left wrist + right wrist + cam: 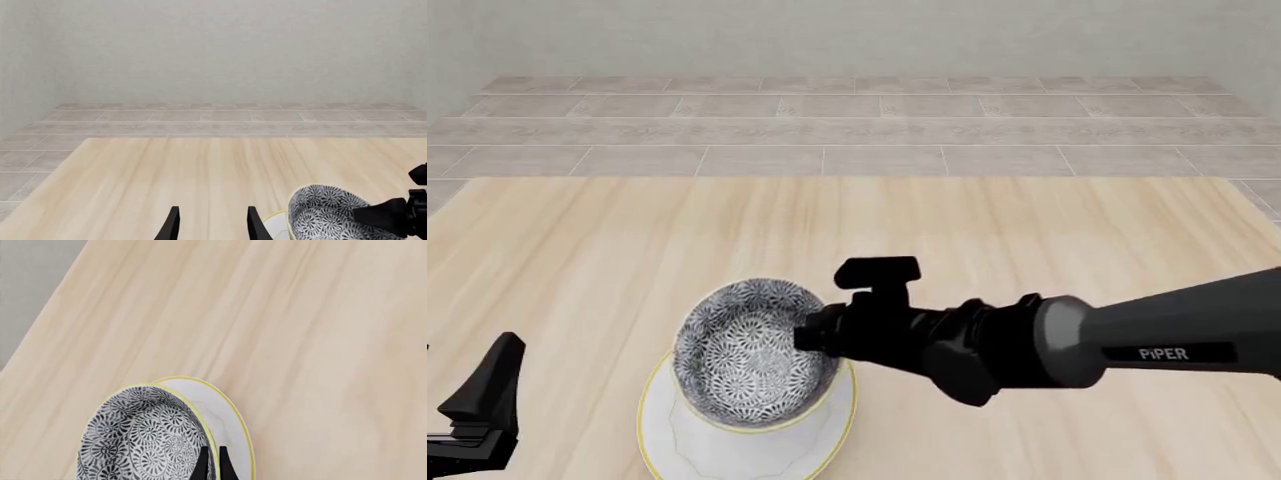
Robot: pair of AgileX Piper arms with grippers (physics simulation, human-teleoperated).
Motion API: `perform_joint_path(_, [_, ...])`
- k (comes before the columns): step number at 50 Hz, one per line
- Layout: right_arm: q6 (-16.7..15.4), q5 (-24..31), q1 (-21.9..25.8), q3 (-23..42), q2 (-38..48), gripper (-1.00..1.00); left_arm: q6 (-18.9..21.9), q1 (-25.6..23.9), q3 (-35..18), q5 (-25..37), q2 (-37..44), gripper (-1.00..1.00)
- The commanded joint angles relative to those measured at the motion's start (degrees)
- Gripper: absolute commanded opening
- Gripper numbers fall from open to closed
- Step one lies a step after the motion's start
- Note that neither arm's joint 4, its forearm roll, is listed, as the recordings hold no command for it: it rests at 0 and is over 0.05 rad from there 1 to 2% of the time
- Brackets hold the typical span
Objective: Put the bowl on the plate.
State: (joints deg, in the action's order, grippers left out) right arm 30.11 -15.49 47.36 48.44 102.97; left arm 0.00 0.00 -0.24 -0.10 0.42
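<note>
1. The right gripper (211, 462) is pinched on the rim of the bowl (751, 345); in the right wrist view its two dark fingertips (202, 463) sit close together, one on each side of the bowl's wall.
2. The bowl is tilted, its patterned inside facing up and toward the near edge of the table (587, 250), and it hangs over the plate (741, 440).
4. Whether the bowl's underside touches the plate cannot be told from these views.
5. The plate lies flat close to the near edge of the table, a little left of its middle, its white surface showing beside and below the bowl.
6. The left gripper (210, 222) is spread apart with nothing between its fingers, near the near left corner of the table and just beside the plate.
7. The right arm (1121, 350) reaches in from the right edge of the table, across to the bowl.
</note>
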Motion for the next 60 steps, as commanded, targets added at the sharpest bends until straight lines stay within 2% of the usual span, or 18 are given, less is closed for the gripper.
perform_joint_path(1, [0.80, -0.66, 0.74, 0.42, 0.73, -1.00, 0.00, 0.00, 0.00, 0.00, 0.00, 1.00])
perform_joint_path(29, [2.67, -2.92, 1.64, 0.49, 3.44, -1.00, 0.00, 0.00, 0.00, 0.00, 0.00, 1.00])
perform_joint_path(60, [3.10, -4.59, 1.81, -0.70, 4.51, -1.00, 0.00, 0.00, 0.00, 0.00, 0.00, 1.00])
